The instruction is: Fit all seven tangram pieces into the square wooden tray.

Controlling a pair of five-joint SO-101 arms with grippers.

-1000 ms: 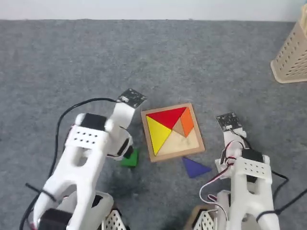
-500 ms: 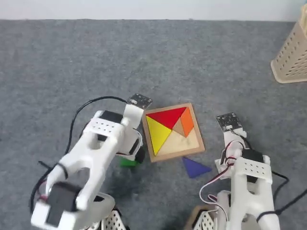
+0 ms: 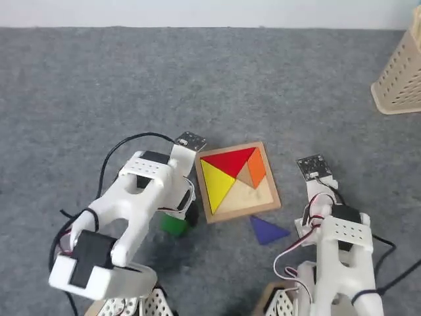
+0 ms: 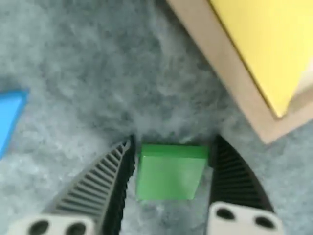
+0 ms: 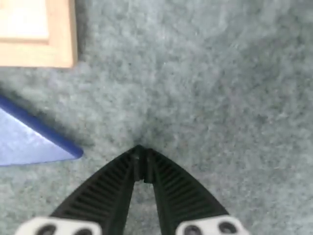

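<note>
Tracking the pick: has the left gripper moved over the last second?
Yes. The left gripper has shifted toward the wooden tray, closer to its left edge, and now straddles the green piece.

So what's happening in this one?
The left claw sits around the green piece on the carpet, just beside the tray. The tray holds a red piece, a yellow piece and an orange piece. A blue triangle lies outside it, near the right claw, which is shut and holds nothing.
</note>
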